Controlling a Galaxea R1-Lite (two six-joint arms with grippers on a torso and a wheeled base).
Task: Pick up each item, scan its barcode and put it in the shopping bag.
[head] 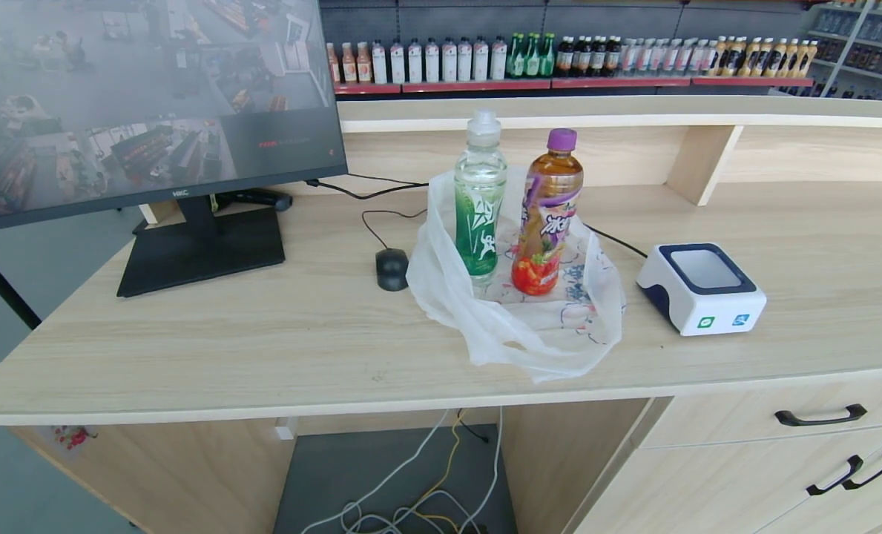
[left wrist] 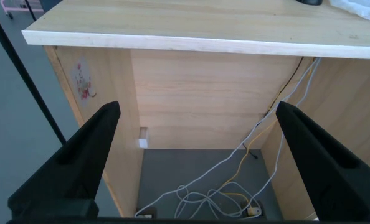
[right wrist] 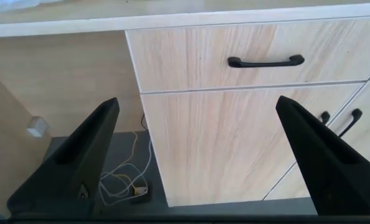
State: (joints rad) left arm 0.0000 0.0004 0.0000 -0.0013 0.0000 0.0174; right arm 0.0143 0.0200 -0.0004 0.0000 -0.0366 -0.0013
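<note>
A pale wooden desk [head: 262, 334] carries a dark monitor [head: 144, 96] on a flat black stand [head: 203, 248] at its left end. A black mouse [head: 392, 268] lies near the stand, toward the middle. Under the desk, loose white and yellow cables [head: 411, 497] lie tangled on the floor. Drawers with black handles [head: 820, 417] sit to the right. Beyond the desk's raised ledge [head: 596, 111], a red-edged shelf [head: 515, 85] holds a row of bottles [head: 485, 58].

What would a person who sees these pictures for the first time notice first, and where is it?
Two upright bottles in the middle of the counter: a green-labelled bottle and a purple-capped bottle, side by side on the crumpled white shopping bag. To their right sits a white scanner, and a large monitor stands at the left.
</note>
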